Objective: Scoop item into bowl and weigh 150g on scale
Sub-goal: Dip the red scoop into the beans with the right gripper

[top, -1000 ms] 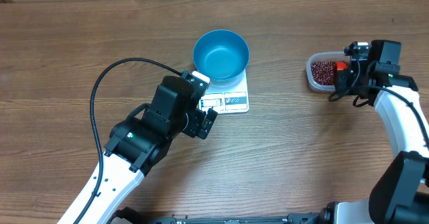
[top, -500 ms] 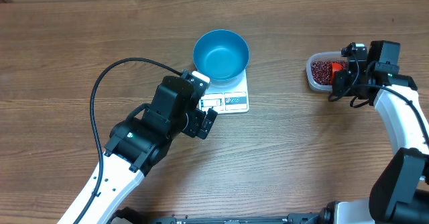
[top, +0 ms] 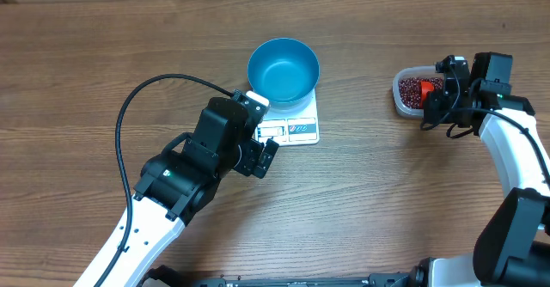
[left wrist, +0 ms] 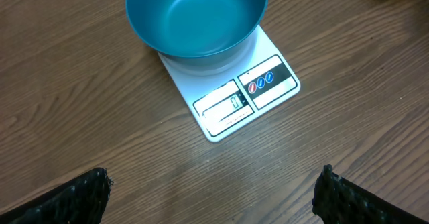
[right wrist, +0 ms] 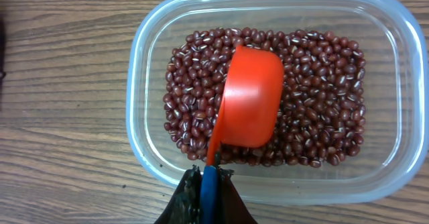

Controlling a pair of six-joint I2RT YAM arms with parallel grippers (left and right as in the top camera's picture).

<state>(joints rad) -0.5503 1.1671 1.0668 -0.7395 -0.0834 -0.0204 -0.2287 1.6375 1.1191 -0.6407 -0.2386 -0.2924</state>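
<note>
Scale point(left wrist: 236, 104) is the reference, sitting mid-table point(top: 86, 55), display and buttons along its near edge, facing the robot. The display is lit but too small to read.

Bowl point(left wrist: 194, 16) sits on the scale, covering the far part of the platform and overhanging it on both sides. Upright, blue bottom in full view.

Left gripper point(left wrist: 214, 197): just in front of the scale's display edge, slightly to the left, hovering above the wood. Fingers spread wide, one tip at each lower corner of the wrist view, nothing between them. Not touching scale or bowl. Its black cable point(top: 129, 115) loops out left of the scale.

Beans point(right wrist: 322, 103): all in the clear tub point(right wrist: 137, 90), which stands well to the right of the scale, level with the bowl. They cover most of the tub floor in a loose layer.

Right gripper point(right wrist: 204, 184): at the tub, on the side away from the scale. Fingers pinched narrow on the handle of the orange scoop point(right wrist: 251, 96). Handle runs from the tub's near rim up to the cup. Cup is over the middle of the beans, outer shell towards the wrist camera. Cannot tell whether the cup is dug into the beans or just above them.
</note>
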